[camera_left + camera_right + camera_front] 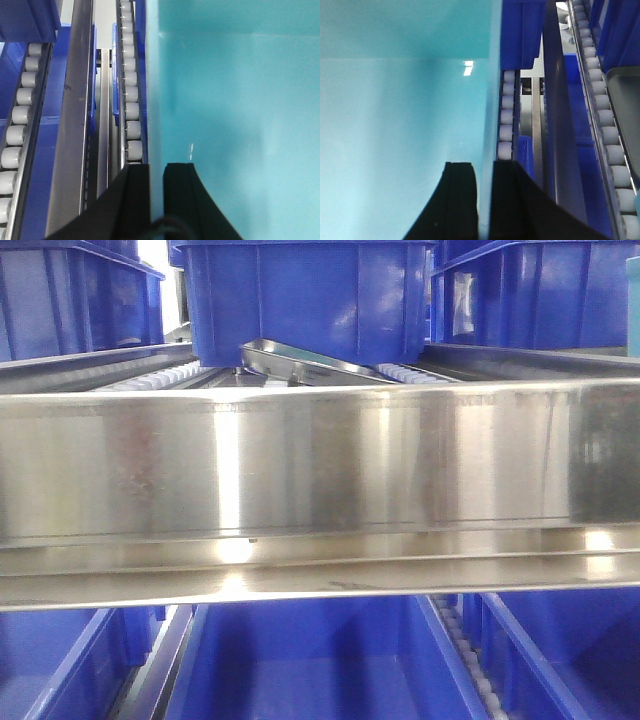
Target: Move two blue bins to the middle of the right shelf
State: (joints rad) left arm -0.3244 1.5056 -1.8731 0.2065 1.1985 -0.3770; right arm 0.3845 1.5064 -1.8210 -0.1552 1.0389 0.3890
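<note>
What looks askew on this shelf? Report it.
The shiny metal tray below the central blue plastic bin lies diagonally between the white roller tracks, not lined up with them.

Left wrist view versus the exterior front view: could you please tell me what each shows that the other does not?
Left wrist only: the left gripper, its fingers either side of a wall of the light-blue bin. Front only: the wide steel shelf beam and a dark-blue bin standing behind it. Both: white roller tracks and dark-blue plastic.
</note>
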